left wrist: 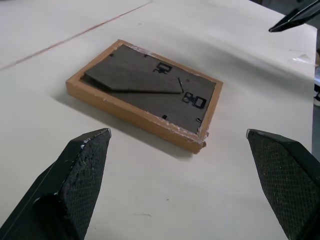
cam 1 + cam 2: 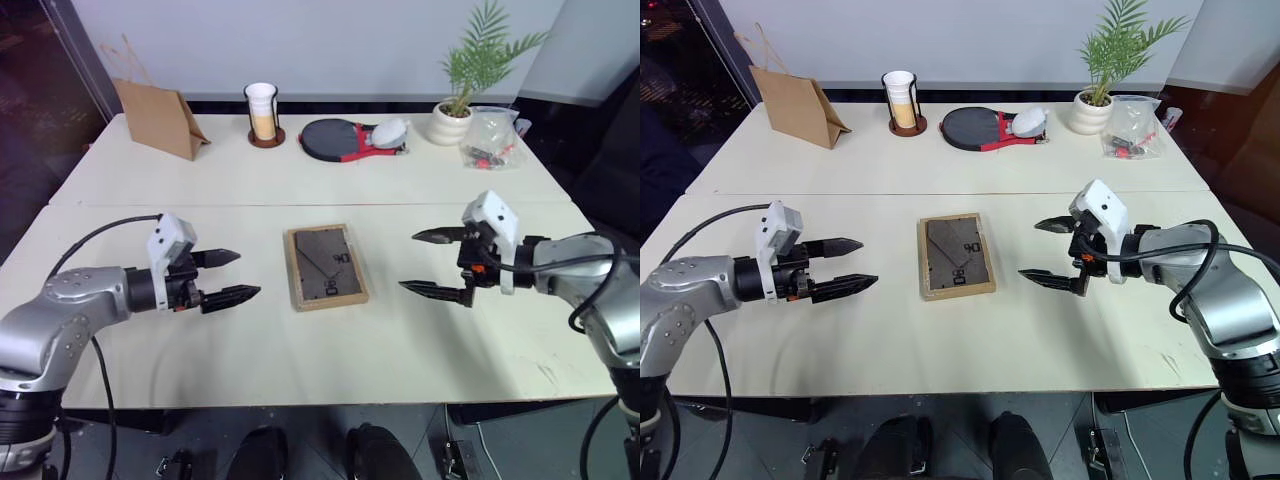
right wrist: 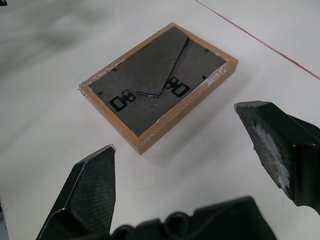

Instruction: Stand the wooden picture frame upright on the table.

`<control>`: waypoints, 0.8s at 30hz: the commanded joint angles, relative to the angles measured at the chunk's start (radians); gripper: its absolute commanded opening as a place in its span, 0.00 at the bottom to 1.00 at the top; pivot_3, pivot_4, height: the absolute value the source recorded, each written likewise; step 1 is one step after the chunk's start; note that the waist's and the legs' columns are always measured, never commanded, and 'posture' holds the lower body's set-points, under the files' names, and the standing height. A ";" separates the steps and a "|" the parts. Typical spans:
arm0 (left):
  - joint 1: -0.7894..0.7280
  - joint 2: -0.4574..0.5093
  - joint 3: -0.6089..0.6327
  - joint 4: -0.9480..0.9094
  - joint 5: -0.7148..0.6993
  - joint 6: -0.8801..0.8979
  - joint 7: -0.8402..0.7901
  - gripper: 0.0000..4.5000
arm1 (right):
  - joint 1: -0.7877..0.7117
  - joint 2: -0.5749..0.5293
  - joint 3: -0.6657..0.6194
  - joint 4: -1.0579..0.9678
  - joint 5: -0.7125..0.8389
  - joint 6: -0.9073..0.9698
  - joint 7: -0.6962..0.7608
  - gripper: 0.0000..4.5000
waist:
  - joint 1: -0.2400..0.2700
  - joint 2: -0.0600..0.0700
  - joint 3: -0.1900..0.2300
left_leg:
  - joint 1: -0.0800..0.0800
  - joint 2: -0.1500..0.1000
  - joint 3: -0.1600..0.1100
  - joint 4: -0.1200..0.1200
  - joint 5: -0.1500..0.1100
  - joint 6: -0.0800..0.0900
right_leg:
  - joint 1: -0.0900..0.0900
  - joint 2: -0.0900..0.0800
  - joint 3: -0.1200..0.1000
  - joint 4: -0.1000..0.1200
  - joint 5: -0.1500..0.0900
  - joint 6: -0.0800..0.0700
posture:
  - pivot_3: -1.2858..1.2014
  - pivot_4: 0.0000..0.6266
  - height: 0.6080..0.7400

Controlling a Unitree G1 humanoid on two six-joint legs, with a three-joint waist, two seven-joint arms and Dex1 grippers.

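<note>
Left eye view: the frame (image 2: pixel 326 267) lies face down on the tabletop (image 2: pixel 200 180), stand folded. I've got the left gripper (image 2: pixel 232 276) and right gripper (image 2: pixel 425 262) flanking it, fingers wide and empty, ready to lift.

A plain pale grey-white wall (image 2: pixel 340 40) runs behind the scene, lit evenly. At the far left stands a dark glass panel (image 2: pixel 40 90) with faint reflections. Along the far edge sit a brown paper bag with handles (image 2: pixel 158 118), a stack of white cups in a black wire holder (image 2: pixel 263 112), a small green palm in a white pot (image 2: pixel 452 118) and a crumpled clear plastic bag (image 2: pixel 492 138). Below, the floor (image 2: pixel 300 440) is dark.
</note>
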State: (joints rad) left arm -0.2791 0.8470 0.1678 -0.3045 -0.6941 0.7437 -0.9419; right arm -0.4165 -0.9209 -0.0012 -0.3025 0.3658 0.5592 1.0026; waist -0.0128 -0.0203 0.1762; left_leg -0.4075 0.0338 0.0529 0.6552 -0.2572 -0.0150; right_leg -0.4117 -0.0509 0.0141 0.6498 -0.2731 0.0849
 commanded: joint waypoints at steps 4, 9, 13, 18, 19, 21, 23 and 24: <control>-0.046 -0.053 -0.054 0.049 0.106 -0.082 0.060 0.47 | -0.095 0.083 0.064 0.132 -0.116 -0.065 -0.095 0.45 | 0.000 0.000 0.000 | 0.000 -0.001 0.001 0.001 0.000 0.000 | 0.000 0.000 0.000 0.000 0.000 0.000 | 0.52 0.24 1.00; -0.078 -0.135 -0.137 0.115 0.236 -0.157 0.150 0.02 | -0.149 0.172 0.148 0.263 -0.230 -0.119 -0.166 0.01 | 0.001 0.000 0.000 | -0.001 -0.001 0.000 0.003 0.000 0.000 | 0.000 0.001 0.000 0.000 0.000 0.000 | 0.52 0.24 1.00; -0.098 -0.237 -0.198 0.193 0.302 -0.181 0.213 0.02 | -0.201 0.262 0.216 0.398 -0.325 -0.144 -0.244 0.01 | 0.001 0.000 0.000 | -0.002 -0.001 0.000 0.006 -0.001 0.001 | 0.000 0.001 0.000 0.001 0.000 0.000 | 0.52 0.24 1.00; -0.109 -0.319 -0.282 0.284 0.405 -0.216 0.263 0.02 | -0.229 0.384 0.263 0.515 -0.368 -0.152 -0.280 0.01 | 0.000 0.000 0.000 | -0.002 -0.001 0.000 0.007 -0.001 0.001 | 0.000 0.001 0.000 0.003 0.000 0.001 | 0.52 0.24 1.00; -0.109 -0.325 -0.291 0.291 0.418 -0.221 0.266 0.02 | -0.229 0.397 0.268 0.524 -0.372 -0.154 -0.282 0.01 | -0.001 0.000 0.000 | -0.002 0.000 0.000 0.007 -0.001 0.001 | 0.000 0.001 0.000 0.003 0.000 0.001 | 0.52 0.24 1.00; -0.098 -0.341 -0.305 0.289 0.431 -0.220 0.268 0.02 | -0.219 0.421 0.287 0.526 -0.383 -0.152 -0.276 0.01 | -0.001 0.000 0.000 | -0.002 0.000 0.000 0.007 -0.001 0.001 | -0.001 0.002 0.000 0.003 0.000 0.001 | 0.52 0.24 1.00; -0.084 -0.361 -0.312 0.280 0.436 -0.211 0.275 0.02 | -0.198 0.438 0.304 0.504 -0.385 -0.141 -0.258 0.01 | -0.001 0.000 -0.001 | -0.001 0.000 0.000 0.007 -0.001 0.001 | 0.000 0.001 0.000 0.004 0.000 0.001 | 0.52 0.24 1.00; -0.077 -0.365 -0.315 0.270 0.439 -0.205 0.276 0.02 | -0.187 0.442 0.309 0.485 -0.383 -0.131 -0.246 0.01 | -0.001 0.000 -0.001 | -0.001 0.000 0.000 0.007 -0.001 0.001 | 0.001 0.001 0.000 0.004 0.000 0.001 | 0.52 0.24 1.00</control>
State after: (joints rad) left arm -0.3663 0.4875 -0.1294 -0.0050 -0.2634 0.5359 -0.6677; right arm -0.6196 -0.4905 0.2879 0.2266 -0.0186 0.4233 0.7338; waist -0.0137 -0.0202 0.1755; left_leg -0.4081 0.0338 0.0531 0.6621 -0.2579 -0.0138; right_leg -0.4106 -0.0500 0.0142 0.6538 -0.2727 0.0855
